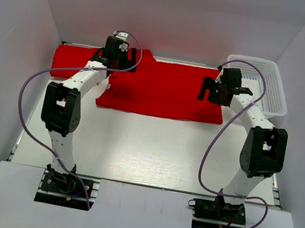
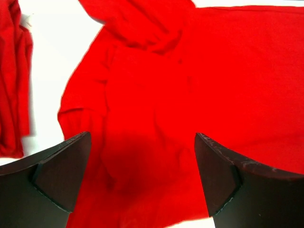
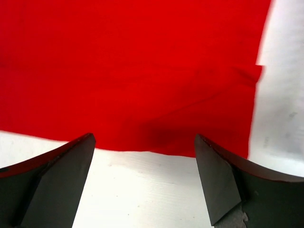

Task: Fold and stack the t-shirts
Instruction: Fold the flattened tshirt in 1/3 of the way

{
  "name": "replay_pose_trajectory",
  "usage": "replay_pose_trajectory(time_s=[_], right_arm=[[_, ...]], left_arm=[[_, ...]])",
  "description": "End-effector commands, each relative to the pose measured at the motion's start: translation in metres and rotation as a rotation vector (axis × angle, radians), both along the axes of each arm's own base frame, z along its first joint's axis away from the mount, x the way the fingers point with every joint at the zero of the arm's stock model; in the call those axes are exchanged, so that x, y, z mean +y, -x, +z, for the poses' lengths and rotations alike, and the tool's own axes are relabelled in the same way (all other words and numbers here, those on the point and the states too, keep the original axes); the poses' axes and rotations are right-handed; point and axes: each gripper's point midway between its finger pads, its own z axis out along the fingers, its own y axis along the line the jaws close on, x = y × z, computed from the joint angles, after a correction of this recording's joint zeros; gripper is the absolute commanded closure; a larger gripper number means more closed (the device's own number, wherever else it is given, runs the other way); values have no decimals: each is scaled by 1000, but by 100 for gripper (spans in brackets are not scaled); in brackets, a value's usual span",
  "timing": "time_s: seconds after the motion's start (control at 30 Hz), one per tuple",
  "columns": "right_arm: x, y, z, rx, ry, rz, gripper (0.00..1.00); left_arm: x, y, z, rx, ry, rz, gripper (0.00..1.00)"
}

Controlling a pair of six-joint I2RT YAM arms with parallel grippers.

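One red t-shirt [image 1: 163, 89] lies flat across the far half of the table, with a bunched sleeve at its left end. A second red t-shirt [image 1: 70, 59] lies at the far left, partly behind the left arm, and it shows at the left edge of the left wrist view [image 2: 12, 80]. My left gripper [image 1: 117, 57] hangs open over the first t-shirt's left part [image 2: 152, 95], nothing between its fingers [image 2: 71, 166]. My right gripper [image 1: 212, 91] is open over the shirt's right end. Bare table shows between its fingers [image 3: 218, 175], and the cloth's edge [image 3: 142, 95] lies just ahead.
A white mesh basket [image 1: 274, 91] stands at the far right corner, close behind the right gripper. White walls close in the left, far and right sides. Bare white table [image 1: 146, 148] stretches between the shirt and the arm bases.
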Motion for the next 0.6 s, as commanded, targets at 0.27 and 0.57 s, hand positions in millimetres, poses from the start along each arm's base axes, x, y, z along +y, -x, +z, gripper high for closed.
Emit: replay_pose_trajectory(time_s=[0.27,0.57], right_arm=[[31,16,-45,71,-22,104,10],[1,31,-117,221,68,-75,10]], left_arm=[[-29,72,-47,147,141,-117,0],[-11,144,-143,438,117,-42,0]])
